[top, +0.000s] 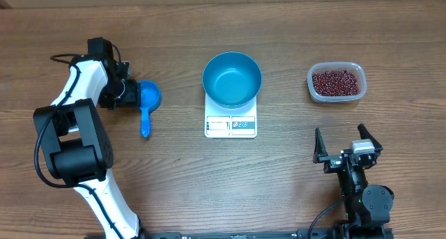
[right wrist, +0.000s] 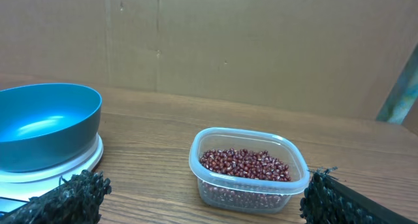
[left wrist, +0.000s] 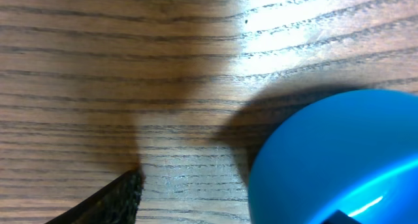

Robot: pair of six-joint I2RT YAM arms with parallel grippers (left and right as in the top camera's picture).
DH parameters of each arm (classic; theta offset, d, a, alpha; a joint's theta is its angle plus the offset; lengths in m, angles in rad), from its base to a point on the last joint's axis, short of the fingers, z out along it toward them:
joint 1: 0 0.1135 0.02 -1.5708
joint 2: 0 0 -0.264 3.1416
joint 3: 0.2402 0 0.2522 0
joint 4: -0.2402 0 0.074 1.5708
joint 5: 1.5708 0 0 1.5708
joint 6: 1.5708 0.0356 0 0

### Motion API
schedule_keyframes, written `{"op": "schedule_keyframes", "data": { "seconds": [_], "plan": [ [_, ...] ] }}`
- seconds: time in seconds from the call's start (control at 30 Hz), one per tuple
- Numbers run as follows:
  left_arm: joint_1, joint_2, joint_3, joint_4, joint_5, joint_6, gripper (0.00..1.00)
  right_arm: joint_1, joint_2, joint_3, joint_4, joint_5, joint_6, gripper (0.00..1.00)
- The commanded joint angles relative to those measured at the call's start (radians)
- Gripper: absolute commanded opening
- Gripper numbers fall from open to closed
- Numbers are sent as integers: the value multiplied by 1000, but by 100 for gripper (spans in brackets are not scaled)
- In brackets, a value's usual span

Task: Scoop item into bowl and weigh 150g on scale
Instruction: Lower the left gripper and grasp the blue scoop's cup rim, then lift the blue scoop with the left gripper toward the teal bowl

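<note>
Sitting on the scale (top: pixel 231 126), the light blue bowl (top: pixel 232 79) is mid-tabletop (top: pixel 279 176), the beans (top: pixel 336 82) in a clear tub (top: pixel 335 65) well to its right. My right fingers (right wrist: pixel 72 194) stand wide near that tub. My left fingers (left wrist: pixel 111 201) are at the blue scoop (top: pixel 148 103); whether they grip it I cannot tell.

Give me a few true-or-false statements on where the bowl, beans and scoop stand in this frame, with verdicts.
1. The bowl sits on the scale. True.
2. The bowl already holds beans. False: it is empty; the beans are all in the clear tub.
3. The scoop lies to the right of the scale. False: it lies to its left, at the left gripper.
4. The right gripper is open and holds nothing. True.
</note>
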Motion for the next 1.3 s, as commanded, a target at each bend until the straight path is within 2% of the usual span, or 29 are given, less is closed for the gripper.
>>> {"op": "schedule_keyframes", "data": {
  "seconds": [0.0,0.23,0.6,1.0,1.27],
  "plan": [
    [-2,46,-2,-7,24,-3,59,7,-9,-11,4,-1,-1,100],
    [-2,46,-2,-7,24,-3,29,7,-9,-11,5,-2,0,100],
    [-2,46,-2,-8,24,-3,4,7,-9,-11,5,-2,-1,100],
    [-2,45,25,-35,28,-21,4,7,-9,-11,4,-2,-1,100],
    [-2,44,180,-140,27,-106,4,7,-9,-11,4,-2,-1,100]
  ]
}}
